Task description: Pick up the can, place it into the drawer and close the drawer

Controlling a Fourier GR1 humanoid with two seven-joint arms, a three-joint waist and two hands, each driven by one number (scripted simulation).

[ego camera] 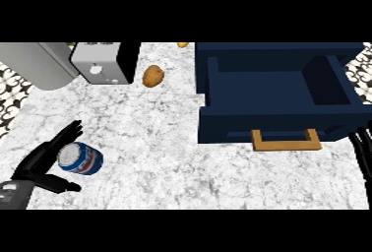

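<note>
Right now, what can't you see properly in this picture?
- Right hand: head view; only thin fingers show, the rest is cut off by the right edge.
- Can: the left hand is close beside it, so I can't tell whether the palm touches it.
- Drawer: its front wall hides the near part of the floor inside.
- Small yellow thing at the top: cut off by the edge.

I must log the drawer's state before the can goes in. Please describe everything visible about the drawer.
The drawer is dark navy, box-shaped, and pulled open toward the robot. Its inside shows nothing in it. A tan, bracket-shaped handle sticks out from its front panel. It sits at the counter's right side. The right hand shows beside it; contact cannot be told.
</note>
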